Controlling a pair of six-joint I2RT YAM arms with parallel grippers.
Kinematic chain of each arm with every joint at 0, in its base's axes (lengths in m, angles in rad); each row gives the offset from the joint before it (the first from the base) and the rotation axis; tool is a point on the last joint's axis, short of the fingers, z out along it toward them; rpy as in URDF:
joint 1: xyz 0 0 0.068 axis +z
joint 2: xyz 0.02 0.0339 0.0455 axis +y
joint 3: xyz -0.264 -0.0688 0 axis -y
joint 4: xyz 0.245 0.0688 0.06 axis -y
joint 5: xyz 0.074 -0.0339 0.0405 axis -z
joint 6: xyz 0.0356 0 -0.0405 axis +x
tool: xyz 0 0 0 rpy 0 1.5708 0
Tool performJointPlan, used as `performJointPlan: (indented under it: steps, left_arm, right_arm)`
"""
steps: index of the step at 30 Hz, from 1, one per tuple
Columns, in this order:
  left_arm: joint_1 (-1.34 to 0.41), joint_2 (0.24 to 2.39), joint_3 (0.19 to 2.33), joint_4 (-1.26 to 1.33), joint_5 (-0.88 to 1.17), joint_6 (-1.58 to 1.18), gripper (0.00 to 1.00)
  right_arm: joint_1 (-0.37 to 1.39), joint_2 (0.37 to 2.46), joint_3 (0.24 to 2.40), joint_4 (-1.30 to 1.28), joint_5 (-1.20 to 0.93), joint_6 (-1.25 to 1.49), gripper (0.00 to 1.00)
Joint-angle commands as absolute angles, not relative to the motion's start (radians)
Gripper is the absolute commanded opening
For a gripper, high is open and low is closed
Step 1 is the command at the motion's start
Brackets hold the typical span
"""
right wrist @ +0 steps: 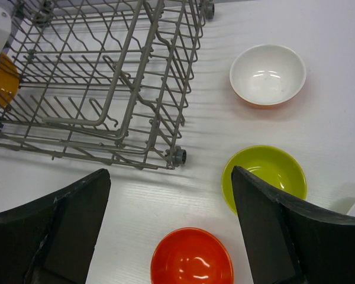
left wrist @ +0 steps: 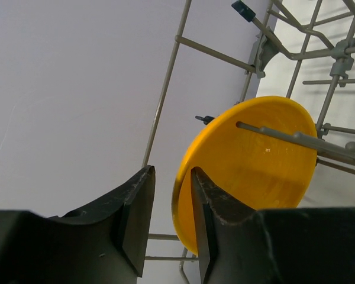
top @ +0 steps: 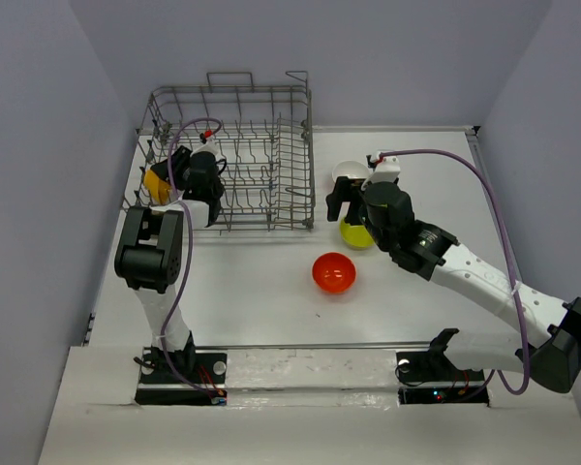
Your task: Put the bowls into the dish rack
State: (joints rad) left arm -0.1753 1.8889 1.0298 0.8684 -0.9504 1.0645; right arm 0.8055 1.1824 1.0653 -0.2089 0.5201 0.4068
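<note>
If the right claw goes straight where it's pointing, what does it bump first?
Probably bare table, near the corner of the rack. The green bowl sits close beside the open right claw, though depth is unclear.

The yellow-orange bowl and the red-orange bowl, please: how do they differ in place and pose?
The yellow-orange bowl stands on edge among the tines of the dish rack; the red-orange bowl sits open side up on the table, outside the rack. The left gripper flanks the yellow-orange bowl's rim with jaws parted; no gripper is at the red-orange bowl. Both are small, round and glossy.
</note>
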Motion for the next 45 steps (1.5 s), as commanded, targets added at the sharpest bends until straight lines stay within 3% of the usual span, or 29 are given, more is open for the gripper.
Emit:
performJointPlan:
  steps: [1,10,16,31,38,42,45]
  left_arm:
    - [-0.181,1.853,1.089,0.891,-0.968,1.011,0.44]
    - [-0.181,1.775,1.132,0.804,-0.951,0.93,0.46]
    - [-0.189,1.712,1.178,0.599,-0.822,0.698,0.46]
    - [-0.222,1.743,1.232,0.439,-0.764,0.574,0.45]
    - [-0.229,1.692,1.506,0.063,-0.6,0.224,0.45]
    - [-0.259,1.629,1.606,-0.109,-0.476,0.026,0.75]
    - [-0.326,1.541,1.583,-0.156,-0.376,-0.041,0.79]
  right_arm:
    - [0.807,1.169,1.075,-0.158,0.551,0.393,0.89]
    - [0.807,1.166,1.078,-0.158,0.552,0.393,0.89]
    - [0.807,1.164,1.086,-0.16,0.56,0.391,0.9]
    - [0.807,1.134,1.095,-0.187,0.577,0.396,0.9]
    - [0.807,1.138,1.141,-0.215,0.624,0.384,0.91]
    - [0.807,1.135,1.166,-0.232,0.66,0.383,0.91]
    - [0.807,1.132,1.186,-0.248,0.707,0.382,0.92]
